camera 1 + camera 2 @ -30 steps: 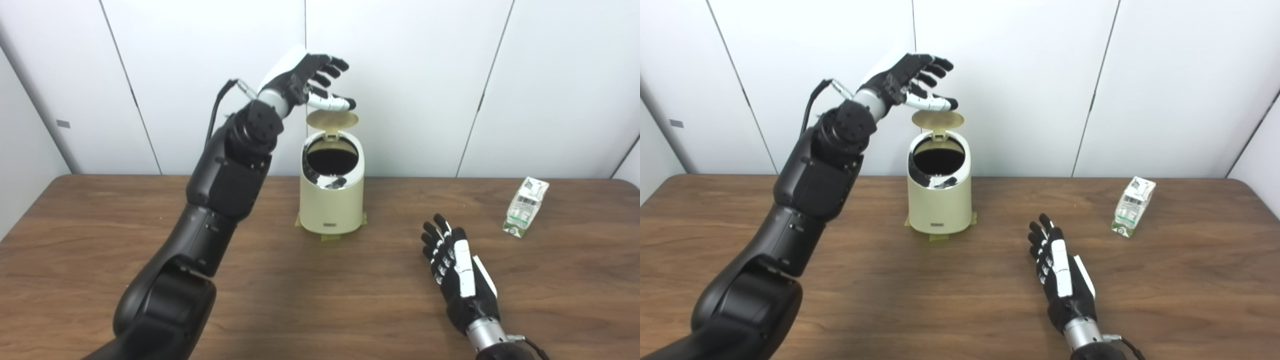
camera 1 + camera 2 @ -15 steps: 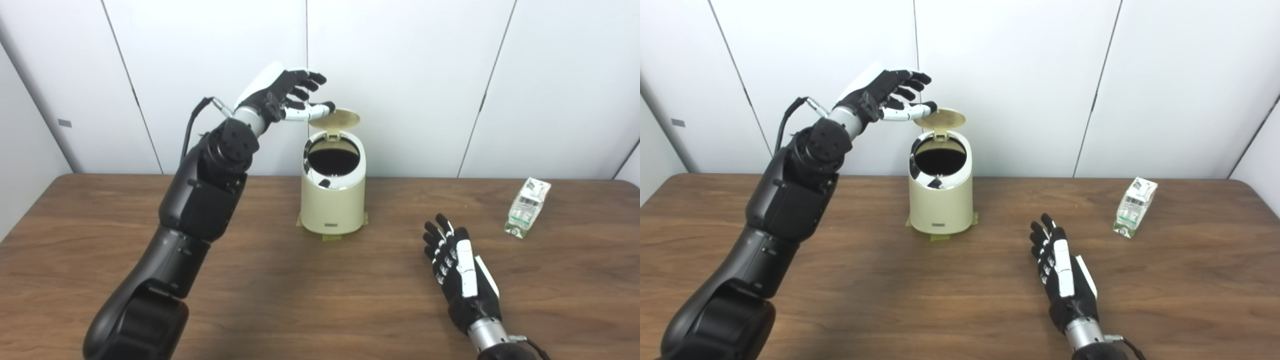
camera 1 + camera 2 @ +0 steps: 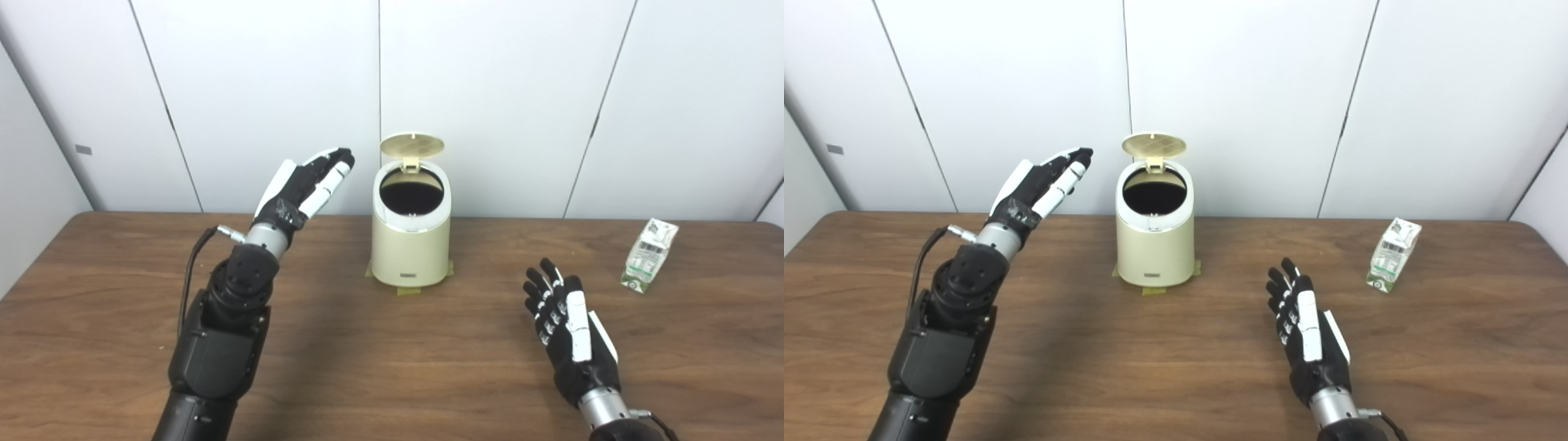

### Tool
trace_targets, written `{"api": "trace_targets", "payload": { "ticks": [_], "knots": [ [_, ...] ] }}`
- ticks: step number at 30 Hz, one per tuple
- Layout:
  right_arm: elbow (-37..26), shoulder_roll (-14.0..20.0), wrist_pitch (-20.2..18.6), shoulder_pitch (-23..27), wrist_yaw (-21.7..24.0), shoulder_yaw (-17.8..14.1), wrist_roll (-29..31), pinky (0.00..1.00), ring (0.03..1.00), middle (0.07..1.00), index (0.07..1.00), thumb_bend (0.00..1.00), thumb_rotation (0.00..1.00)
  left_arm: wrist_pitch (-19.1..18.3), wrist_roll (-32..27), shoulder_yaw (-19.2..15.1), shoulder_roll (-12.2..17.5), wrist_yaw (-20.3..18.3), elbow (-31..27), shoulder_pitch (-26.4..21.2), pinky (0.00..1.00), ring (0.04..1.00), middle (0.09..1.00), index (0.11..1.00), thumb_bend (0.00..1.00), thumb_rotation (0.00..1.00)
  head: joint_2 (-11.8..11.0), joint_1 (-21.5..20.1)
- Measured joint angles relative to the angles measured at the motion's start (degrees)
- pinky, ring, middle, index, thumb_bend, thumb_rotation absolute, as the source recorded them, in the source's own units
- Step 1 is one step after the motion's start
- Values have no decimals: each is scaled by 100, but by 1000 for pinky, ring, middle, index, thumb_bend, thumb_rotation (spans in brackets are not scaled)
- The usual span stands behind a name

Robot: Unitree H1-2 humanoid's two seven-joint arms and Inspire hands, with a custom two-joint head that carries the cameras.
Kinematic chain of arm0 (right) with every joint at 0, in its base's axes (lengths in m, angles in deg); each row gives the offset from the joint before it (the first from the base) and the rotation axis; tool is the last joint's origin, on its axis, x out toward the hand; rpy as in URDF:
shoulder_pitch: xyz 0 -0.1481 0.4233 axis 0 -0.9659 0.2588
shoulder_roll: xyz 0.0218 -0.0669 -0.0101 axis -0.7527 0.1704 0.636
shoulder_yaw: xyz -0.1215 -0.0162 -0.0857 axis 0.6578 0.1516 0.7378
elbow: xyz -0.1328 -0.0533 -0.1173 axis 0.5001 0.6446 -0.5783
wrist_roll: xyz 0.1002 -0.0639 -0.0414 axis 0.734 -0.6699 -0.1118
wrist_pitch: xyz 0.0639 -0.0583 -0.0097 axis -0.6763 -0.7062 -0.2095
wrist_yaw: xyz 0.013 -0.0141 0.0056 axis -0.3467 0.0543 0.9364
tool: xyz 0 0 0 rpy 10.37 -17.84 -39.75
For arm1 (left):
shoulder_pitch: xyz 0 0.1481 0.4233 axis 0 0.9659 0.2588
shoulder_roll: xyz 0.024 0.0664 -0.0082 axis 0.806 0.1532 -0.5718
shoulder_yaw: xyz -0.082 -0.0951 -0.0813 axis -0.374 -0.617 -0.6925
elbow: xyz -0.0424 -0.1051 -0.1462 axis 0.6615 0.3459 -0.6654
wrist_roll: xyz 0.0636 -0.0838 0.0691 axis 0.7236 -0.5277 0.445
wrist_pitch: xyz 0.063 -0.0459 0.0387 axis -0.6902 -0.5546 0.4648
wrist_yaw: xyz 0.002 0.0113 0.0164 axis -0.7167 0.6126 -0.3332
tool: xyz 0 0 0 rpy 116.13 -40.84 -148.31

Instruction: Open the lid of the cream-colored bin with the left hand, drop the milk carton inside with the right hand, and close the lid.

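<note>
Left hand [image 3: 303, 187] lowered from round lid [image 3: 411, 144], fingers apart, empty, cylindrical cream bin [image 3: 410, 245] open

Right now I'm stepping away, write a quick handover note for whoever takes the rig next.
Left robot hand: open, empty, raised left of the bin, apart from it.
Right robot hand: open, empty, low over the table.
Cream-colored bin: upright mid-table, lid standing open.
Milk carton: on the table at far right, untouched.
Done: lid opened.
Left: right robot hand grasps the carton, drops it in the bin, then the lid gets closed.
</note>
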Motion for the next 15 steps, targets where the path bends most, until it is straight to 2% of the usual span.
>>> {"api": "trace_targets", "payload": {
  "ticks": [2,5,6,7,9,15],
  "knots": [
    [-1,1,3,-3,-36,-31,-25,1000,968,960,981,632,990,-1,-98,-27,-44,24,-198,179,872,898,926,939,528,930,9,-18],
    [2,13,39,-3,-135,-67,-138,981,950,954,976,627,761,7,-358,-185,-197,84,-532,583,895,909,937,946,524,941,26,-70],
    [2,25,62,-3,-164,-78,-182,947,930,952,972,624,590,18,-448,-236,-239,114,-584,726,894,904,928,939,518,956,53,-105],
    [2,43,102,-3,-177,-90,-223,935,923,951,971,624,532,24,-496,-284,-276,168,-619,868,893,903,926,936,516,961,62,-114],
    [5,92,206,-2,-211,-142,-281,876,904,935,957,694,375,44,-526,-346,-339,322,-748,1144,876,897,922,928,472,992,79,-193],
    [17,346,285,6,-455,-326,-653,897,908,916,930,785,290,242,-583,-352,-527,580,-1002,1779,867,897,928,929,437,1000,158,-535]
  ]
}}
